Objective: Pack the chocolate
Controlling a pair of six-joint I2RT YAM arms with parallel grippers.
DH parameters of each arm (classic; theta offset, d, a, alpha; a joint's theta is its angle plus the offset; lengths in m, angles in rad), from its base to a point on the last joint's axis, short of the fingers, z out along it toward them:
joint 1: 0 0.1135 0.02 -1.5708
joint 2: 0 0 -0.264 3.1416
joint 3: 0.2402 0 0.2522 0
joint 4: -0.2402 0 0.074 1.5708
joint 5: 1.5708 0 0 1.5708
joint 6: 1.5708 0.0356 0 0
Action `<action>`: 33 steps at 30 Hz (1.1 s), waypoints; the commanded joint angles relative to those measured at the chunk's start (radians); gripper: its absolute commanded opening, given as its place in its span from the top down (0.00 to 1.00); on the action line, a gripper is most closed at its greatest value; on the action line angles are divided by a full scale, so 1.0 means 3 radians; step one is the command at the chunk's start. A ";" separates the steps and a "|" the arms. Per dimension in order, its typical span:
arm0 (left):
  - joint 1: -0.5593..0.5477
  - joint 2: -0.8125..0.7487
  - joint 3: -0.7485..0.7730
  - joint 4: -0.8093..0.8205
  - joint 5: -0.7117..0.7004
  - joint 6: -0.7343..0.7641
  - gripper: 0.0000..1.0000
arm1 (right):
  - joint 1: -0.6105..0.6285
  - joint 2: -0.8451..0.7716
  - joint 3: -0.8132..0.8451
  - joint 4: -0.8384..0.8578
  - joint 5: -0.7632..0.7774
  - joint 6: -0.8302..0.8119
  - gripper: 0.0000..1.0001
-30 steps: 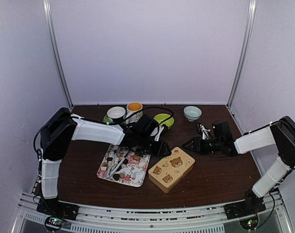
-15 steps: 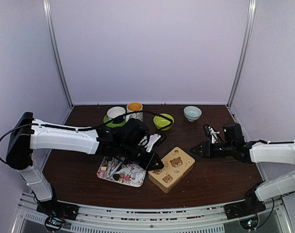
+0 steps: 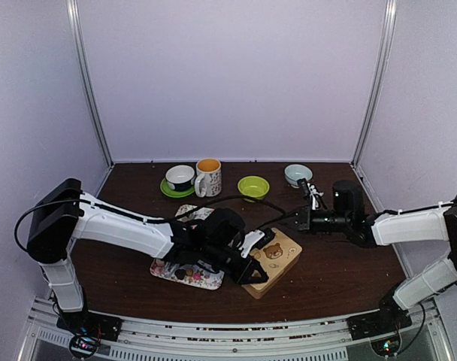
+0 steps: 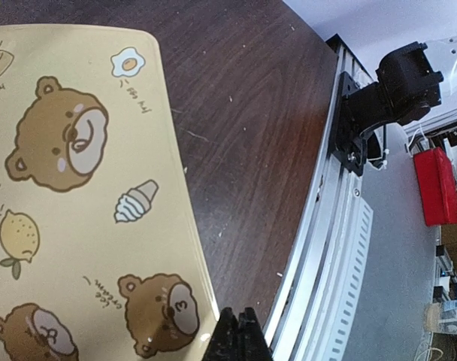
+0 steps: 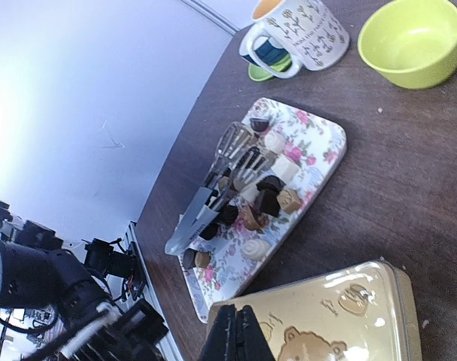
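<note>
The chocolate [image 5: 270,199], small dark, tan and cream pieces, lies on a floral tray [image 5: 319,135] beside metal tongs [image 5: 213,199]. In the top view my left arm covers most of the tray [image 3: 185,213]. A tan bear tin [image 3: 277,254] sits closed to the tray's right. My left gripper [image 3: 255,272] is shut with nothing between its fingers. In its wrist view the fingertips [image 4: 236,331] rest by the near corner of the tin [image 4: 71,210]. My right gripper [image 3: 286,219] is shut and empty too, its tips [image 5: 234,331] at the far edge of the tin [image 5: 341,316].
At the back stand a white cup [image 3: 180,177] on a green saucer, a patterned mug [image 3: 208,176], a green bowl [image 3: 253,186] and a pale bowl [image 3: 298,174]. The metal rail [image 4: 341,226] at the table's front edge runs close to my left gripper.
Both grippers have gone from part open to shut. My left arm swung toward the table's front edge to the tin's near corner. My right gripper moved back and left to the tin's far edge.
</note>
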 commanded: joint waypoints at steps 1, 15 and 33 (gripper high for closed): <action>-0.0010 0.0215 -0.0072 0.0343 0.0063 -0.0105 1.00 | 0.0037 0.0395 0.0170 0.0585 -0.0057 0.0206 1.00; -0.0010 0.0535 -0.0195 0.0171 0.0091 -0.0284 1.00 | -0.0122 0.1712 0.0231 0.1218 -0.0171 0.0886 1.00; -0.0005 -0.0139 -0.0003 -0.0121 -0.0170 -0.0084 1.00 | -0.0101 0.1038 0.0603 -0.0415 0.0003 0.0008 1.00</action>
